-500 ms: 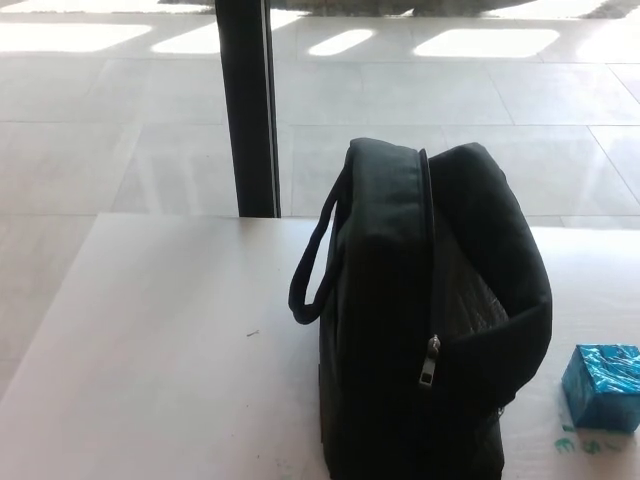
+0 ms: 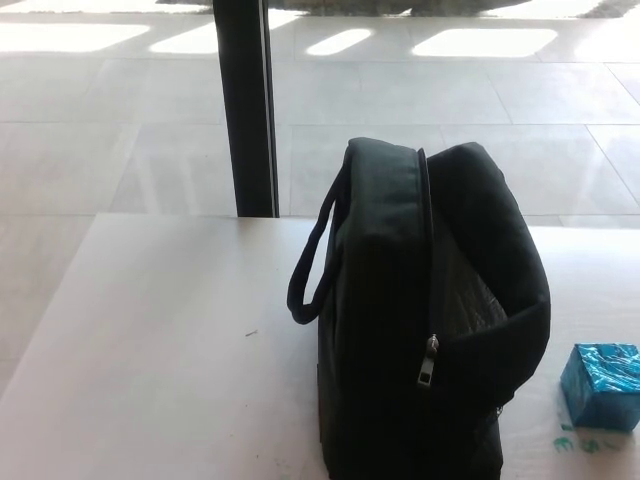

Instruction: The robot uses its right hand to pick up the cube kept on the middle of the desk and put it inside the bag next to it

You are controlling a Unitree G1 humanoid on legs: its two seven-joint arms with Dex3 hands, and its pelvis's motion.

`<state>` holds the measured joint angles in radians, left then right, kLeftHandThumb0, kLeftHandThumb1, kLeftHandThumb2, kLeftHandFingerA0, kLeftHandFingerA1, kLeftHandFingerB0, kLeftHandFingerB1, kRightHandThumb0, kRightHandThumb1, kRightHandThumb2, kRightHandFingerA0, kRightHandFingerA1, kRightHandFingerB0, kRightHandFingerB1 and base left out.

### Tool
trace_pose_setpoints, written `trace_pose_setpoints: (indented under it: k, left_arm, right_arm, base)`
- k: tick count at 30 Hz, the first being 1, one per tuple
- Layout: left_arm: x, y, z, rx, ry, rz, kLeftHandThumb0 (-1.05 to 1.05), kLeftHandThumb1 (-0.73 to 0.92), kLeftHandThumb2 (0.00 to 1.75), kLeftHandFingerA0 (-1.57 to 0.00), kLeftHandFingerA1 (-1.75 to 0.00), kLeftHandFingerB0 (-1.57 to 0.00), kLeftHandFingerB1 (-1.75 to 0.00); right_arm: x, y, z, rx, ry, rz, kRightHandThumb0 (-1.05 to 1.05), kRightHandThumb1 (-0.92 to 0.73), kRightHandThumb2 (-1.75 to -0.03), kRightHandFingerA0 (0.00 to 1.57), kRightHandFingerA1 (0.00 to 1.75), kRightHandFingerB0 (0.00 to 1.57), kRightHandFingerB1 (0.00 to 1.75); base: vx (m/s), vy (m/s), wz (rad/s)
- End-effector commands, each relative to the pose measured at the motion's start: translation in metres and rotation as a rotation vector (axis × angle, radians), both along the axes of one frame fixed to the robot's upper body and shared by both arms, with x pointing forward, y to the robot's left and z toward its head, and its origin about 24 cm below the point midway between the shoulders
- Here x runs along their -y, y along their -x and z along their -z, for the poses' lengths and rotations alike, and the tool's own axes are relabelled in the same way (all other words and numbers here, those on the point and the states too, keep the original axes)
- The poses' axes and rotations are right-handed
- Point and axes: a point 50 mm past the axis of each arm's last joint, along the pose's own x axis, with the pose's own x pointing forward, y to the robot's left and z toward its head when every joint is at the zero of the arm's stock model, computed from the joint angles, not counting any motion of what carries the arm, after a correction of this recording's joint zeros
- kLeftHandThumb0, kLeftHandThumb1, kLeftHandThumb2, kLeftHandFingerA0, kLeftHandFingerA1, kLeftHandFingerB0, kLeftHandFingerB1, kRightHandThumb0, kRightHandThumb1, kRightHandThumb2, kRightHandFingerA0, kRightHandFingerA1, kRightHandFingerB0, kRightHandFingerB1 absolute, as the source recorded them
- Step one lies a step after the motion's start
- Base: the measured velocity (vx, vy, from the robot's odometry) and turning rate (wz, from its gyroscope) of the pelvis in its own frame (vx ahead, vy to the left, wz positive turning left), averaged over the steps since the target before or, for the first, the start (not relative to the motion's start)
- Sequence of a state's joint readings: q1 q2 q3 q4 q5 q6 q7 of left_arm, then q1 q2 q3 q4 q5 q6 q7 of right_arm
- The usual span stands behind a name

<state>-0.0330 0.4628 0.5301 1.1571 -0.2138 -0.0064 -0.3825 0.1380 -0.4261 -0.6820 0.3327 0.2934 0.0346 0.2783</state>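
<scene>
Hands of the robot are both out of the head view, so their state cannot be told. Black fabric bag [image 2: 420, 310] stands upright on the pale, matt desk [image 2: 160, 340], its zip partly open and a looped strap on its left side. Shiny blue foil-wrapped cube [image 2: 602, 386] sits near the bag's right, apart from it, over green marks [image 2: 578, 443].

A black bag [image 2: 425, 320] stands upright on the white desk [image 2: 150, 340], its zip partly open at the top and a carry handle [image 2: 308, 270] looping out to the left. A shiny blue cube [image 2: 601, 386] sits on the desk near the bag's right side, apart from it. Small green marks [image 2: 578, 443], perhaps tape, lie just below the cube. A dark pillar [image 2: 246, 105] rises from the tiled floor [image 2: 120, 120] behind.
</scene>
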Motion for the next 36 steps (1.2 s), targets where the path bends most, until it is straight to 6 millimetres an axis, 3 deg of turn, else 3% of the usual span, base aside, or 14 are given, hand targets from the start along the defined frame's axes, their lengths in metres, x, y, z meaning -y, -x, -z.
trace_pose_setpoints:
  k: [1,4,5,14,16,18,19,25,26,28,29,33,34,36]
  left_arm:
    - [-0.007,0.0,-0.008,0.057,0.006,-0.01,-1.05,0.52,0.89,-0.31,-1.57,-0.15,-1.5]
    - [-0.005,0.004,-0.005,0.053,0.019,-0.017,-1.05,0.36,1.23,-0.49,-1.42,-0.27,-1.26]
    - [-0.005,0.004,-0.005,0.051,0.019,-0.018,-1.05,0.51,0.9,-0.34,-1.6,-0.18,-1.52]
    - [-0.007,0.002,-0.006,0.06,0.024,-0.018,-1.05,0.52,0.89,-0.31,-1.59,-0.13,-1.5]
    - [-0.007,0.002,-0.007,0.06,0.025,-0.013,-1.05,0.51,0.9,-0.34,-1.6,-0.18,-1.52]
    - [-0.007,0.002,-0.007,0.06,0.025,-0.013,-1.05,0.51,0.9,-0.34,-1.6,-0.18,-1.52]
    - [-0.007,0.003,-0.007,0.062,0.026,-0.016,-1.05,0.5,0.9,-0.36,-1.62,-0.2,-1.54]
    - [-0.007,0.003,-0.006,0.049,0.008,-0.009,-1.05,0.36,1.24,-0.5,-1.4,-0.3,-1.26]
    - [-0.007,0.003,-0.007,0.051,0.009,-0.009,-1.05,0.51,0.9,-0.36,-1.58,-0.21,-1.51]
    - [-0.007,0.002,-0.007,0.064,0.023,-0.018,-1.05,0.36,1.23,-0.49,-1.41,-0.27,-1.26]
    - [-0.007,0.002,-0.006,0.064,0.024,-0.022,-1.05,0.5,0.89,-0.35,-1.59,-0.2,-1.51]
    - [-0.007,0.001,-0.007,0.069,0.024,-0.014,-1.05,0.5,0.89,-0.34,-1.6,-0.2,-1.53]
    - [-0.006,0.0,-0.007,0.07,0.022,-0.009,-1.05,0.51,0.89,-0.32,-1.59,-0.19,-1.51]
    - [-0.007,0.001,-0.007,0.065,0.02,-0.005,-1.05,0.52,0.89,-0.33,-1.58,-0.18,-1.5]
  right_arm:
    - [-0.016,-0.045,-0.072,0.248,-0.031,-0.117,-0.7,-0.61,-0.9,0.17,0.52,0.1,0.4]
    - [-0.041,-0.06,-0.091,0.269,0.057,-0.226,-0.67,-0.62,-0.91,0.15,0.51,0.07,0.4]
    - [-0.047,-0.064,-0.096,0.271,0.078,-0.246,-0.68,-0.61,-0.92,0.18,0.52,0.08,0.4]
    - [-0.103,-0.095,-0.11,0.246,0.153,-0.441,-0.72,-0.7,-0.61,0.21,0.42,0.14,0.25]
    - [-0.12,-0.106,-0.095,0.12,0.204,-0.598,-0.35,-0.51,-1.05,0.04,0.52,0.0,0.49]
    - [-0.121,-0.107,-0.094,0.108,0.207,-0.607,-0.35,-0.51,-1.05,0.04,0.52,0.0,0.49]
    - [-0.128,-0.108,-0.09,0.012,0.29,-0.688,-0.7,-0.7,-0.62,0.23,0.44,0.14,0.24]
    - [-0.138,-0.11,-0.072,-0.054,0.346,-0.771,-0.75,-0.63,-0.99,0.23,0.56,0.04,0.4]
    - [-0.138,-0.111,-0.07,-0.056,0.345,-0.769,-0.72,-0.64,-0.99,0.23,0.56,0.06,0.4]
    - [-0.138,-0.115,-0.068,-0.064,0.349,-0.758,-0.79,-0.67,-1.02,0.23,0.57,0.07,0.39]
    - [-0.137,-0.118,-0.068,-0.077,0.361,-0.75,-0.74,-0.85,-0.67,0.25,0.49,0.13,0.28]
    - [-0.134,-0.125,-0.068,-0.114,0.379,-0.742,-0.74,-0.85,-0.67,0.23,0.51,0.12,0.25]
    - [-0.132,-0.129,-0.069,-0.143,0.435,-0.733,-0.78,-0.68,-1.05,0.22,0.57,0.06,0.36]
    - [-0.13,-0.132,-0.073,-0.174,0.517,-0.719,-0.79,-0.7,-1.05,0.23,0.56,0.07,0.37]
  base:
    - [0.0,0.0,0.0]
    - [0.0,0.0,0.0]
    - [0.0,0.0,0.0]
    - [0.0,0.0,0.0]
    - [0.0,0.0,0.0]
    - [0.0,0.0,0.0]
    - [0.0,0.0,0.0]
    - [0.0,0.0,0.0]
    - [0.0,0.0,0.0]
    - [0.0,0.0,0.0]
    - [0.0,0.0,0.0]
    - [0.0,0.0,0.0]
    - [0.0,0.0,0.0]
    - [0.0,0.0,0.0]
